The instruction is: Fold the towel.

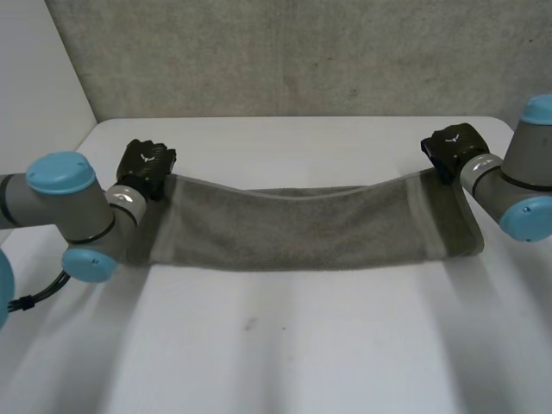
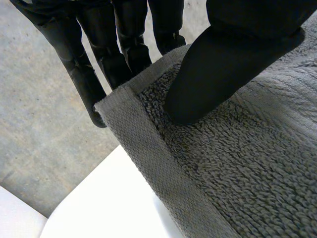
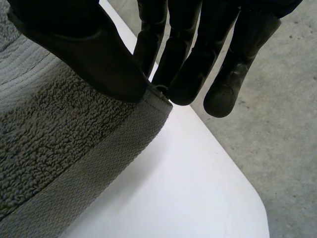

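Observation:
A grey towel [image 1: 302,226] hangs stretched between my two hands above the white table [image 1: 285,345], sagging in the middle. My left hand [image 1: 145,164] pinches the towel's far left corner; in the left wrist view its thumb [image 2: 218,74] presses the corner of the towel [image 2: 237,168] against the fingers [image 2: 99,59] behind it. My right hand [image 1: 450,147] grips the far right corner. In the right wrist view the thumb [image 3: 94,54] clamps the hemmed corner of the towel [image 3: 59,148] against the fingers [image 3: 188,59].
The white table ends at a far edge [image 1: 293,118] just behind the hands, with a grey concrete wall [image 1: 293,52] beyond. Grey floor [image 3: 287,124] lies past the table's right corner. Both arms [image 1: 60,207] flank the towel.

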Robot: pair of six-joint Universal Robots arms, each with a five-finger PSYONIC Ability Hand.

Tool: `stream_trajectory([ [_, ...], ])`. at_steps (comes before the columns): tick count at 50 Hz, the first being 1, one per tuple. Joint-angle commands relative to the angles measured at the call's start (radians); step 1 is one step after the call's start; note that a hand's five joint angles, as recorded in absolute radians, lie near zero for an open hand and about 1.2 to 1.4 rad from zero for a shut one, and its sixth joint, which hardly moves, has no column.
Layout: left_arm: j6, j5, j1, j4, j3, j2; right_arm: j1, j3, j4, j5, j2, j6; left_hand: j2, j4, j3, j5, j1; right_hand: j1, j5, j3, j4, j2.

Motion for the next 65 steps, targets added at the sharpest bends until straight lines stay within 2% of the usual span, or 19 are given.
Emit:
stream_trajectory([
  [1,-0.001,-0.013,-0.012,-0.081,0.128,-0.083,0.012,-0.113,0.001,0.025,0.077,-0.004,0.178,0.177,0.178,0.184,0.187,0.060,0.056,0.063,0.054,0.075],
  [10,0.000,-0.059,-0.012,-0.088,0.188,-0.121,0.013,-0.194,0.002,0.025,0.146,-0.005,0.178,0.177,0.178,0.184,0.187,0.060,0.056,0.063,0.054,0.075],
  [22,0.000,-0.065,-0.012,-0.102,0.188,-0.124,0.013,-0.239,0.002,0.042,0.192,-0.008,0.178,0.177,0.178,0.184,0.187,0.060,0.056,0.063,0.054,0.075],
  [23,0.000,-0.065,-0.012,-0.107,0.186,-0.123,0.013,-0.239,0.004,0.042,0.193,-0.008,0.024,0.023,0.024,0.031,0.033,0.060,0.056,0.063,0.054,0.075],
  [24,0.000,-0.065,-0.012,-0.107,0.186,-0.123,0.013,-0.239,0.004,0.042,0.193,-0.008,0.022,0.021,0.023,0.029,0.031,0.060,0.056,0.063,0.054,0.075],
  [25,0.000,-0.067,-0.012,-0.111,0.185,-0.121,0.015,-0.240,0.004,0.043,0.192,-0.007,-0.541,-0.543,-0.541,-0.535,-0.533,-0.183,-0.187,-0.181,-0.189,-0.168],
  [26,0.000,-0.070,-0.012,-0.122,0.182,-0.117,0.015,-0.240,0.004,0.043,0.192,-0.007,-1.015,-1.016,-1.015,-1.008,-1.006,-0.186,-0.189,-0.183,-0.191,-0.170],
  [27,0.000,-0.070,-0.012,-0.122,0.182,-0.117,0.016,-0.242,0.005,0.050,0.186,-0.002,-1.020,-1.021,-1.019,-1.013,-1.011,-1.162,-1.166,-1.159,-1.167,-1.146],
  [32,-0.001,-0.099,-0.019,-0.139,0.177,-0.094,0.027,-0.253,0.005,0.060,0.134,0.021,-1.044,-1.045,-1.044,-1.037,-1.035,-1.162,-1.166,-1.159,-1.167,-1.146],
  [35,-0.014,-0.125,-0.019,-0.148,0.154,-0.040,0.025,-0.240,0.007,0.062,0.069,0.093,-1.044,-1.045,-1.044,-1.037,-1.035,-1.162,-1.166,-1.159,-1.167,-1.146],
  [40,-0.020,-0.145,-0.017,-0.139,0.007,0.133,0.022,-0.197,0.027,0.062,-0.041,0.188,-1.044,-1.045,-1.044,-1.037,-1.035,-1.162,-1.166,-1.159,-1.167,-1.146],
  [42,-0.027,-0.145,-0.019,-0.136,-0.036,0.181,0.016,-0.114,0.071,0.056,-0.130,0.208,-1.044,-1.045,-1.044,-1.037,-1.035,-1.162,-1.166,-1.159,-1.167,-1.146],
  [46,-0.067,-0.144,-0.019,-0.133,-0.131,0.279,0.010,0.000,0.112,0.051,-0.220,0.206,-1.044,-1.045,-1.044,-1.037,-1.035,-1.162,-1.166,-1.159,-1.167,-1.146],
  [48,-0.128,-0.141,-0.022,-0.118,-0.236,0.375,0.006,0.065,0.126,0.051,-0.262,0.205,-1.044,-1.045,-1.044,-1.037,-1.035,-1.162,-1.166,-1.159,-1.167,-1.146],
  [50,-0.157,-0.139,-0.023,-0.104,-0.289,0.418,-0.004,0.222,0.133,0.045,-0.337,0.199,-1.044,-1.045,-1.044,-1.037,-1.035,-1.162,-1.166,-1.159,-1.167,-1.146],
  [54,-0.210,-0.137,-0.022,-0.069,-0.389,0.489,-0.014,0.383,0.114,0.042,-0.406,0.182,-1.044,-1.045,-1.044,-1.037,-1.035,-1.162,-1.166,-1.159,-1.167,-1.146],
  [58,-0.259,-0.136,-0.022,-0.010,-0.510,0.569,-0.037,0.609,0.050,0.028,-0.461,0.127,-1.044,-1.045,-1.044,-1.037,-1.035,-1.162,-1.166,-1.159,-1.167,-1.146],
  [61,-0.271,-0.136,-0.026,0.028,-0.568,0.594,-0.050,0.678,0.011,0.019,-0.468,0.111,-1.044,-1.045,-1.044,-1.037,-1.035,-1.162,-1.166,-1.159,-1.167,-1.146],
  [65,-0.273,-0.136,-0.037,0.070,-0.607,0.598,-0.079,0.825,-0.132,-0.007,-0.459,0.093,-1.044,-1.045,-1.044,-1.037,-1.035,-1.131,-1.135,-1.129,-1.137,-1.116],
])
